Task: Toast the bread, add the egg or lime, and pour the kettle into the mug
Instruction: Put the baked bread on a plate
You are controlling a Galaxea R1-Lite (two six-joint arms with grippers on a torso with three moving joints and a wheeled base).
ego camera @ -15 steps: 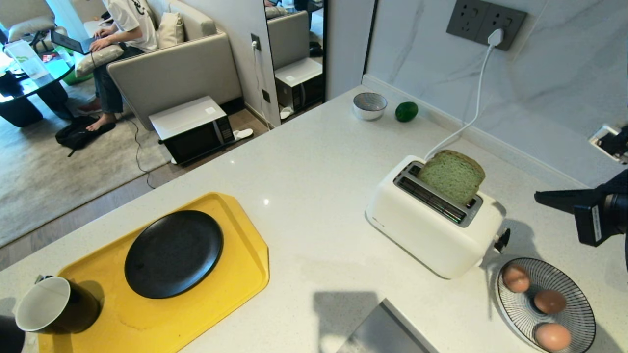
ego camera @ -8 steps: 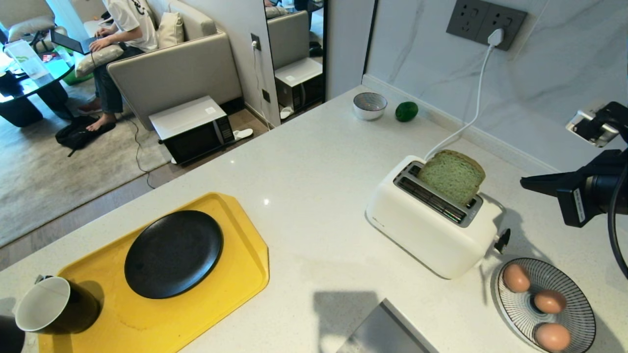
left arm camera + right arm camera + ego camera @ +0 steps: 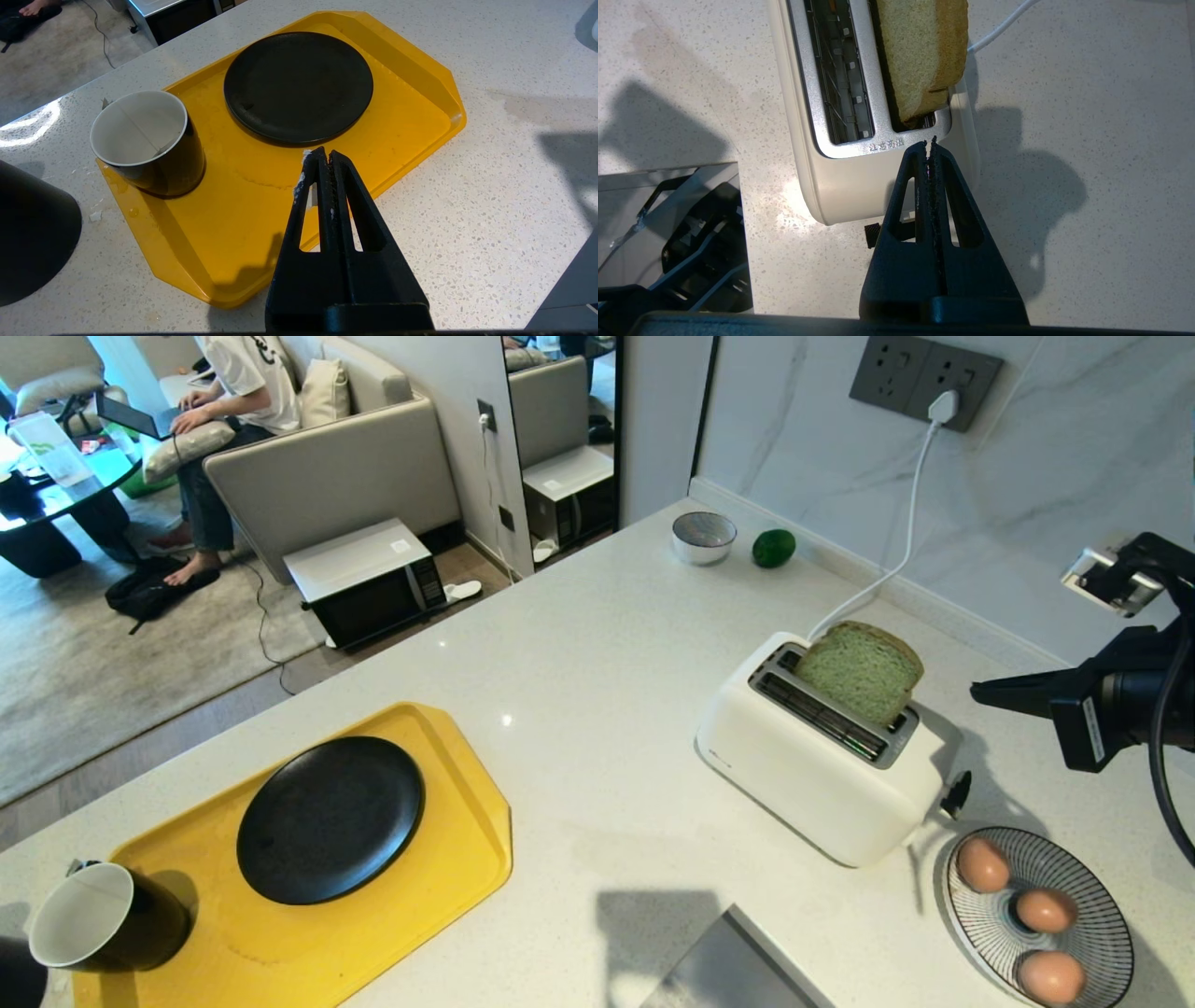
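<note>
A: Where is the right tool [image 3: 930,142]?
B: Above the lever end of the white toaster [image 3: 822,775], fingers pressed together, holding nothing. In the head view it reaches in from the right [image 3: 980,693].

A: What lies around it?
B: A striped dish [image 3: 1102,933] with three brown eggs [image 3: 982,864] sits near the toaster's lever end. The toaster's white cord [image 3: 901,560] runs up to a wall socket.

A: And the bread [image 3: 861,672]?
B: It stands on edge in the slot nearer the wall, rounded top up, leaning slightly, its flat face along the toaster's length. The other slot is empty.

A: The rest?
B: The lime [image 3: 773,548] lies by the wall next to a small grey bowl [image 3: 703,537]. The left tool [image 3: 324,156], also shut and empty, hangs over a yellow tray [image 3: 420,116] on the surface, which carries a black plate [image 3: 298,86] and the mug [image 3: 149,142]. The kettle [image 3: 32,233] stands just beside the tray.
</note>
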